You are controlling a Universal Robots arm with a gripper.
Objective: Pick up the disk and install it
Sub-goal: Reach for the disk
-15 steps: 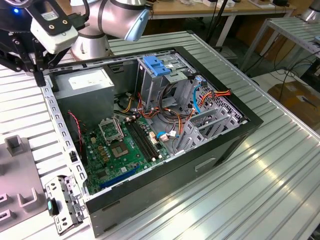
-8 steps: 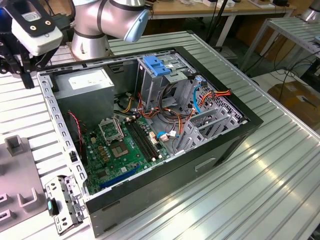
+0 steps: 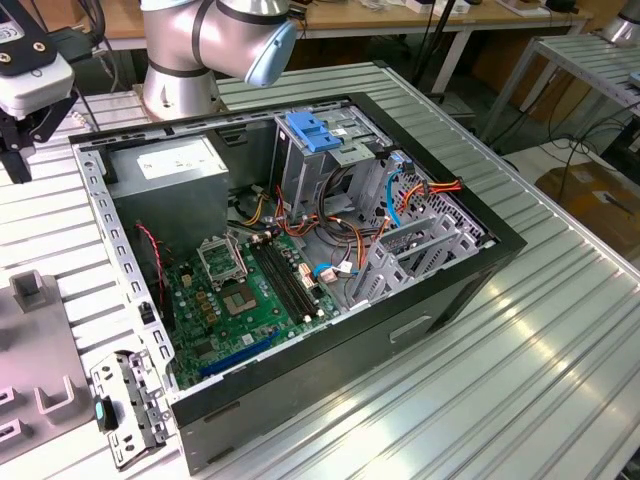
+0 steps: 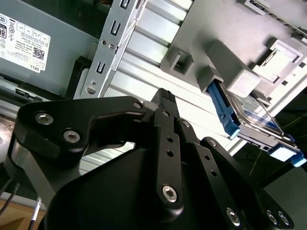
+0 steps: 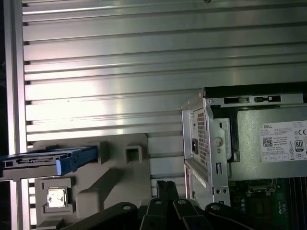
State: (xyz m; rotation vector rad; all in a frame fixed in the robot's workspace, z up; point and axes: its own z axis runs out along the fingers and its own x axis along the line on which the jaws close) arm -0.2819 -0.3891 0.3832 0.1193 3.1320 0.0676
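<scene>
The disk stands on edge in a slot of a grey fixture, a silver drive with blue side rails. The first wrist view shows the disk edge-on at the far side of that fixture. My gripper hangs above the ribbed metal table, between the fixture and the open computer case, apart from the disk. Its black fingers look shut, with nothing between them. In the first wrist view the gripper points at the gap between fixture and case. The arm's wrist is at the exterior view's upper left.
The open computer case lies on the table, motherboard exposed. A metal drive cage with a blue bracket stands at its back. The grey power supply fills a corner. A small silver chip sits in the fixture.
</scene>
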